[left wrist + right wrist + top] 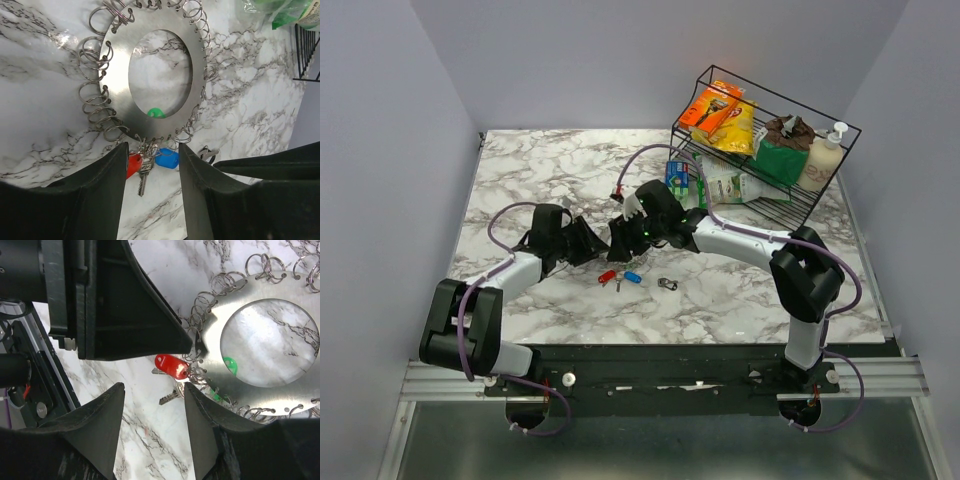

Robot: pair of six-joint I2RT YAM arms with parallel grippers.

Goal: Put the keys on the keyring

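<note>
The keyring is a flat silver disc with a large round hole, rimmed with many small wire rings. In the top view it is mostly hidden under both grippers. A red-headed key, a plain silver key and a blue-headed key hang from rings at its near edge. A green tag shows through the hole. My left gripper stands open just short of those keys. My right gripper is open too, beside the red key and the disc. Neither holds anything.
A loose small metal clip lies on the marble right of the blue key. A black wire rack with snack bags and a pump bottle stands at the back right. A blue box and a packet sit in front of it.
</note>
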